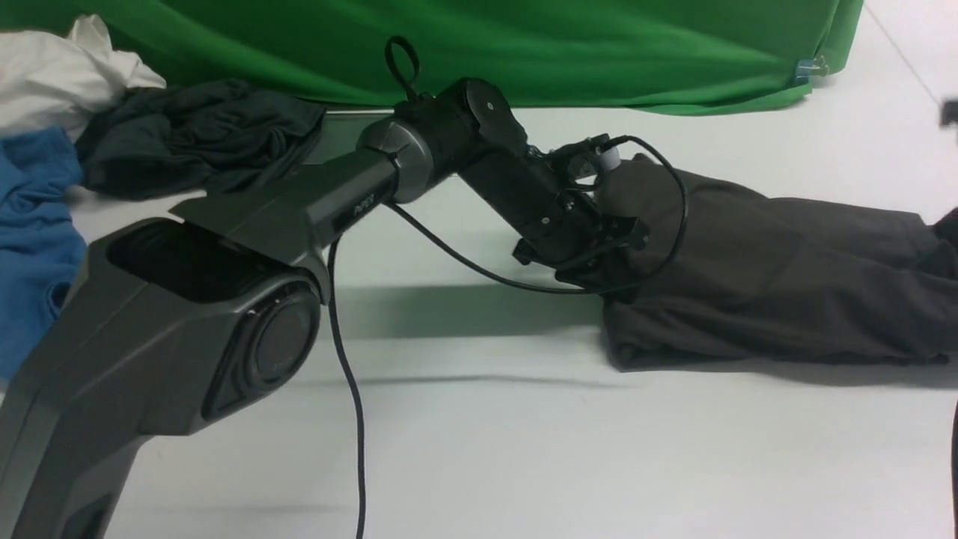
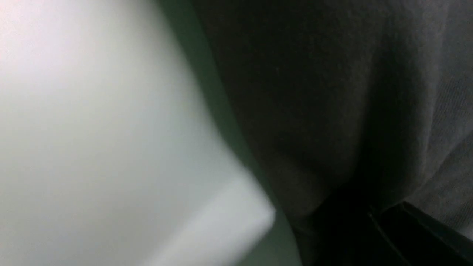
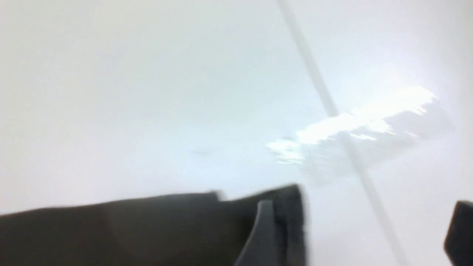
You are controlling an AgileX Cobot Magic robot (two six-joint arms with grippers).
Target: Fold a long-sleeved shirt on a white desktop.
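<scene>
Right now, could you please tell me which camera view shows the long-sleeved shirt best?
The front view: the long-sleeved shirt lies on the white desktop, nearly whole, cut only by the picture's right edge. The left wrist view shows only its close-up knit; the right wrist view shows a blurred dark edge.

Long-sleeved shirt is seen as soft matt knit cloth, with a fine fuzzy texture resolved in the left wrist view. White desktop is smooth and semi-glossy, with a glare patch noted in the right wrist view. Left arm housing is finished in smooth satin dark grey, metal or plastic not determinable; green backdrop and blue garment are read as matt cloth.
</scene>
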